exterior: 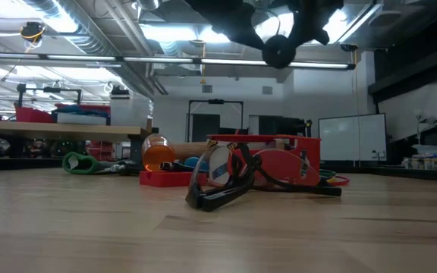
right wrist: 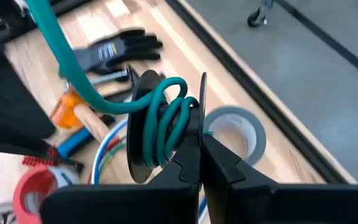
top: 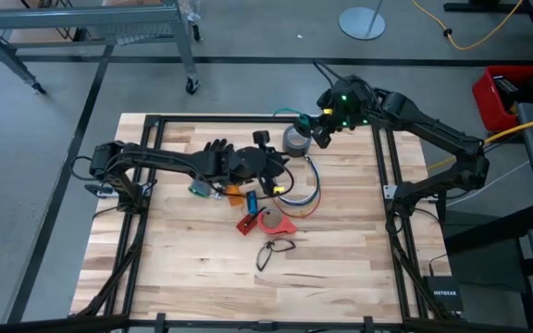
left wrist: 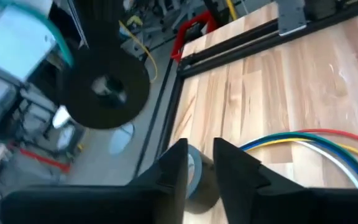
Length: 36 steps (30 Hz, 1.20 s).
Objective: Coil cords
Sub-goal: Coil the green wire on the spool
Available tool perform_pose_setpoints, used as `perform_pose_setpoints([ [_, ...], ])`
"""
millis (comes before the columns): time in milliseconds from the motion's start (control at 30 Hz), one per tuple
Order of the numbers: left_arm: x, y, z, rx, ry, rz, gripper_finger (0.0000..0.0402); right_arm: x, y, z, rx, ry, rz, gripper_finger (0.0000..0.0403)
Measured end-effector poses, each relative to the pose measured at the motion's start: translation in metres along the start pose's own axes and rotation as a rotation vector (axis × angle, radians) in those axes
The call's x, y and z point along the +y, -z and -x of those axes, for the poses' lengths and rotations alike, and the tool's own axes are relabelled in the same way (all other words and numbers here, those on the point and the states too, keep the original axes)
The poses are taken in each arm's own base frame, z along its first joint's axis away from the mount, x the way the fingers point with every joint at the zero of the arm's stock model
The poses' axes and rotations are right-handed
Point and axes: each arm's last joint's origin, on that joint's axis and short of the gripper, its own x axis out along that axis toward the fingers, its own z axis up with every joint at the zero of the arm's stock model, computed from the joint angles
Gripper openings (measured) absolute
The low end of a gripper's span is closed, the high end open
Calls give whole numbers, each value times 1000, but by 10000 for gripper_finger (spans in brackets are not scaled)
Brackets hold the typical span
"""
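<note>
Safety glasses nearest, hiding some clutter behind. Cords half under left gripper — jaws slightly apart, empty. Right gripper closed beside green cable.

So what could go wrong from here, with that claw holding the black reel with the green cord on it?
1. The right claw pinches the black round spool only at its edge. The teal cord wound on it looks loose and might slip off.
2. That cord leads off past the grey roll of duct tape, so a pull could snag it.
3. The spool hangs close to the grey roll of duct tape and the left claw, so a bump seems possible.
</note>
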Motion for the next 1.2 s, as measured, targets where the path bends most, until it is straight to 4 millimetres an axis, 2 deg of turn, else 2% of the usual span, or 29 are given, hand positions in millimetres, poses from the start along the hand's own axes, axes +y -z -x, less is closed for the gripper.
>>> perform_pose_setpoints([
  [200, -6, -13, 7, -91, -22, -105, 111, -1, 4, -1, 41, 13, -1, 5],
  [467, 5, -32, 14, -193, -236, -194, 116, -1, 6, -4, 64, 15, -2, 5],
  [667, 21, -28, 7, -116, -344, -330, 116, 0, 6, -4, 69, -10, -2, 5],
  [867, 29, -24, 4, -56, -405, -311, 116, 0, 6, -4, 70, -13, -2, 5],
  [1200, 41, -26, 4, -80, -472, -313, 116, 0, 6, -4, 69, -14, -2, 5],
])
